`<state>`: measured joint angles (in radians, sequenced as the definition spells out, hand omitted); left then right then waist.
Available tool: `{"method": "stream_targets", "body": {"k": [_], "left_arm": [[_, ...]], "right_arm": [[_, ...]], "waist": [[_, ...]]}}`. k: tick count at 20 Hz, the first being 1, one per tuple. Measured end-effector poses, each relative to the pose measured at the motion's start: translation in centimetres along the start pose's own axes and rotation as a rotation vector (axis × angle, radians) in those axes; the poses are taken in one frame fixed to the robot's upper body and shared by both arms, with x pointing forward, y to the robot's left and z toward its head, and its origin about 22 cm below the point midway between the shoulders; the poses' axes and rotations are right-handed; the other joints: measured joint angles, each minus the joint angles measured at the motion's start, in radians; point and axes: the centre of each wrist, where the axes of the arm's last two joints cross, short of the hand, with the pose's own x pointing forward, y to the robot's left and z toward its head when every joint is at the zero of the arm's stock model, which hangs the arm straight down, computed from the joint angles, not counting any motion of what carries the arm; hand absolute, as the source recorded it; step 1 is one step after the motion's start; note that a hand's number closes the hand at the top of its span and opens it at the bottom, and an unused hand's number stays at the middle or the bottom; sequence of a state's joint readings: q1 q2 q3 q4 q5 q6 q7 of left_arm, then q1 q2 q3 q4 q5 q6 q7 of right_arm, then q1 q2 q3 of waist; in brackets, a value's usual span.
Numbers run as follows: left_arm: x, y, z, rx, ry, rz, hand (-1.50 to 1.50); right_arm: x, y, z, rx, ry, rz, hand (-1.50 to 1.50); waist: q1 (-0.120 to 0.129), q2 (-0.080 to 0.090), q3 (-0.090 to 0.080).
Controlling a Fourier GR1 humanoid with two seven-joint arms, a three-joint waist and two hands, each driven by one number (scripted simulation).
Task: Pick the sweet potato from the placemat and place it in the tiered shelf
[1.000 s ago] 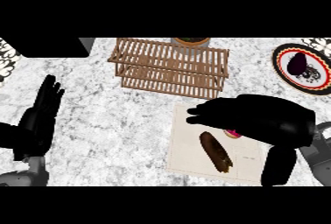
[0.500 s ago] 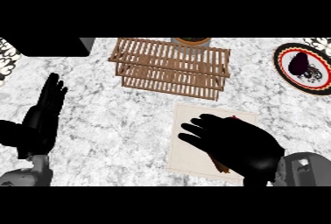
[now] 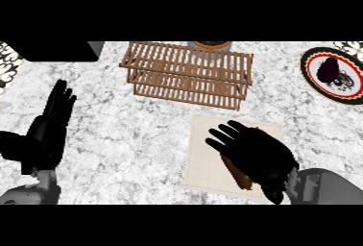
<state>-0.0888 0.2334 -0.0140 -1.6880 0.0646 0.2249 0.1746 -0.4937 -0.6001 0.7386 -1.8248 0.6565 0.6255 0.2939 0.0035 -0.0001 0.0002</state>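
Brown sweet potato (image 3: 239, 177) lies on the pale placemat (image 3: 204, 163), mostly hidden beneath the right hand (image 3: 254, 154), whose fingers spread over it, not visibly curled around it, likely positioning for a grasp. Beyond stands the wooden tiered shelf (image 3: 188, 74), nothing visible inside. Left hand (image 3: 48, 126) rests open, fingers up, at left. 1 patterned plate (image 3: 312, 72) holds something dark.
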Motion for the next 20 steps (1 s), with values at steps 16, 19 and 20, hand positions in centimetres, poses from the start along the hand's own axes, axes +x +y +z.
{"method": "stream_targets", "body": {"k": [16,19,20], "left_arm": [[-0.1,0.2,0.0,0.010,0.004,-0.002,0.00],[-0.6,0.3,-0.2,0.010,0.003,0.001,0.00],[-0.8,0.1,-0.2,0.011,0.003,0.001,0.00]], "right_arm": [[-2.8,4.0,-2.7,0.020,-0.002,-0.013,-1.50],[-3.2,5.0,-3.5,0.010,-0.016,-0.024,-1.50],[-3.2,5.4,-3.5,0.008,-0.023,-0.029,-1.50]], "waist": [[0.000,0.000,0.000],[0.000,0.000,0.000],[-0.001,0.000,0.000]]}}
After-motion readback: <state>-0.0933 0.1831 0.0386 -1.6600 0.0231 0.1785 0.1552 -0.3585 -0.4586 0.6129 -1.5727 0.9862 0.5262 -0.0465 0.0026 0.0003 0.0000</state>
